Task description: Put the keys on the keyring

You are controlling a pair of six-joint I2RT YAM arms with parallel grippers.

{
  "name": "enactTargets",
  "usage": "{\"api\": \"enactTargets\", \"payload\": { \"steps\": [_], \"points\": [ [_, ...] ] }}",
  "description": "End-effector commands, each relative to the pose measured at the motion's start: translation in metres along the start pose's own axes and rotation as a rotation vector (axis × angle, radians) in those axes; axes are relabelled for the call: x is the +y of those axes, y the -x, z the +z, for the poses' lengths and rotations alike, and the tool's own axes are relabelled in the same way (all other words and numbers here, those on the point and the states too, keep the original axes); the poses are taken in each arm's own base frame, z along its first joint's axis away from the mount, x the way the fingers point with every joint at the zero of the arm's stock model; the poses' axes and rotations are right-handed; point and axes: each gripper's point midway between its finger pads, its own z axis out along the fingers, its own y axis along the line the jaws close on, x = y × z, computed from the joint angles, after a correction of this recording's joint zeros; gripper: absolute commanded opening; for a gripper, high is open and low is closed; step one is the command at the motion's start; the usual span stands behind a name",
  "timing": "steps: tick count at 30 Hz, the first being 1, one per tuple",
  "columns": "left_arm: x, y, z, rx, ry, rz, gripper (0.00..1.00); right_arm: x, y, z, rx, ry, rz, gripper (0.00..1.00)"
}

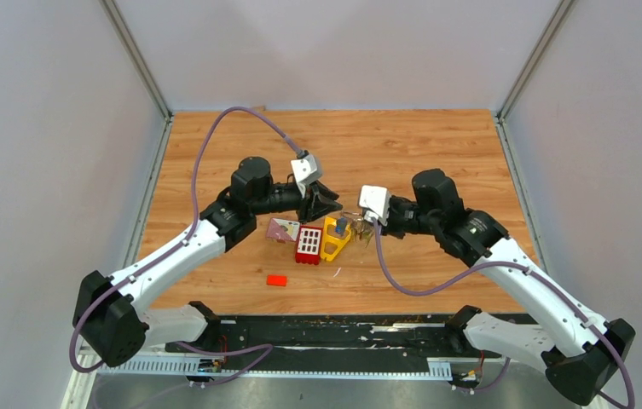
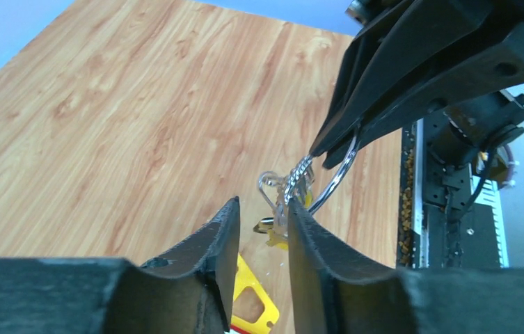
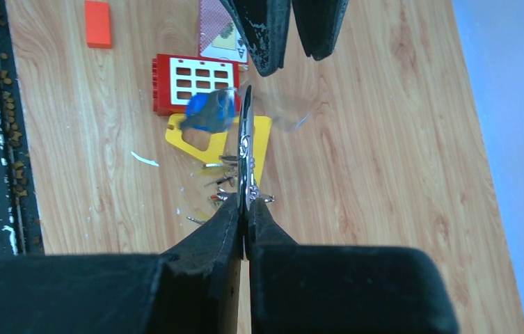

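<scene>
Keyring [image 1: 356, 222], from above, sits at the tips of the right gripper [image 1: 369, 223], mid-table, with the left gripper [image 1: 327, 204] just to its left; the ring's wire is too small to trace here.

From the left wrist, the left gripper [image 2: 262, 207] holds its fingers [image 2: 213, 240] slightly parted with nothing between them. The keyring [image 2: 337, 175] hangs just beyond, pinched by the right gripper [image 2: 322, 156] (a clear, tangled piece clings to it, hard to identify).

From the right wrist, the right gripper [image 3: 246, 209] is clamped on the keyring [image 3: 246, 132], seen edge-on. A blurred blue key [image 3: 209, 115] lies at the ring's left, over the yellow frame [image 3: 263, 136]; whether it is threaded on cannot be told.
</scene>
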Motion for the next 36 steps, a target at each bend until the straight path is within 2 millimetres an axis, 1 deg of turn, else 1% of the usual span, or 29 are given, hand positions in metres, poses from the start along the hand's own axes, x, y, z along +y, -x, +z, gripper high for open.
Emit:
{"api": "enactTargets", "payload": {
  "steps": [1, 5, 7, 9, 11, 13, 15, 17, 21, 23, 25, 26, 27, 28, 31, 32, 33, 34, 35, 36],
  "points": [
    [0.014, 0.011, -0.004, -0.033, 0.059, 0.106, 0.43, -0.026, 0.025, -0.021, -0.010, -0.109, -0.061, 0.00],
    [0.016, 0.020, -0.008, -0.039, 0.080, 0.137, 0.51, -0.044, 0.018, -0.031, 0.062, -0.193, -0.080, 0.00],
    [0.017, 0.022, -0.009, -0.034, 0.088, 0.142, 0.56, -0.052, 0.013, -0.035, 0.102, -0.235, -0.094, 0.00],
    [0.019, 0.022, -0.010, -0.029, 0.096, 0.145, 0.63, -0.057, 0.011, -0.041, 0.124, -0.268, -0.105, 0.00],
    [0.021, 0.021, -0.010, -0.024, 0.105, 0.150, 0.69, -0.063, 0.007, -0.045, 0.151, -0.300, -0.127, 0.00],
    [0.023, 0.018, -0.010, -0.019, 0.119, 0.150, 0.72, -0.070, 0.000, -0.050, 0.201, -0.340, -0.152, 0.00],
    [0.026, 0.016, -0.010, -0.014, 0.131, 0.151, 0.73, -0.072, -0.005, -0.053, 0.237, -0.348, -0.158, 0.00],
    [0.028, 0.013, -0.008, -0.010, 0.135, 0.156, 0.75, -0.067, -0.009, -0.056, 0.266, -0.319, -0.153, 0.00],
    [0.028, -0.001, -0.003, 0.005, 0.104, 0.186, 0.81, -0.044, -0.014, -0.053, 0.279, -0.188, -0.158, 0.00],
    [0.023, -0.013, 0.002, 0.023, 0.048, 0.208, 0.82, -0.033, -0.016, -0.053, 0.281, -0.127, -0.173, 0.00],
    [0.017, -0.023, 0.006, 0.037, -0.004, 0.219, 0.84, -0.013, -0.019, -0.055, 0.280, -0.014, -0.198, 0.00],
    [0.015, -0.028, 0.007, 0.045, -0.026, 0.225, 0.85, -0.008, -0.020, -0.055, 0.288, 0.014, -0.205, 0.00],
    [0.014, -0.032, 0.009, 0.050, -0.041, 0.227, 0.85, -0.009, -0.023, -0.056, 0.312, 0.011, -0.210, 0.00],
    [0.013, -0.035, 0.010, 0.055, -0.050, 0.232, 0.86, -0.018, -0.032, -0.057, 0.372, -0.034, -0.217, 0.00],
    [0.016, -0.041, 0.011, 0.067, -0.046, 0.241, 0.86, -0.062, -0.069, -0.069, 0.648, -0.269, -0.284, 0.00],
    [0.017, -0.041, 0.011, 0.069, -0.046, 0.248, 0.87, -0.070, -0.078, -0.074, 0.721, -0.320, -0.293, 0.00],
    [0.017, -0.042, 0.011, 0.072, -0.044, 0.252, 0.87, -0.073, -0.084, -0.075, 0.760, -0.338, -0.290, 0.00],
    [0.018, -0.043, 0.011, 0.073, -0.045, 0.257, 0.87, -0.071, -0.085, -0.074, 0.764, -0.329, -0.270, 0.00],
    [0.017, -0.044, 0.011, 0.072, -0.049, 0.263, 0.87, -0.064, -0.082, -0.069, 0.730, -0.286, -0.242, 0.00],
    [0.016, -0.045, 0.012, 0.070, -0.059, 0.269, 0.87, -0.055, -0.074, -0.064, 0.672, -0.242, -0.213, 0.00]
  ]
}}
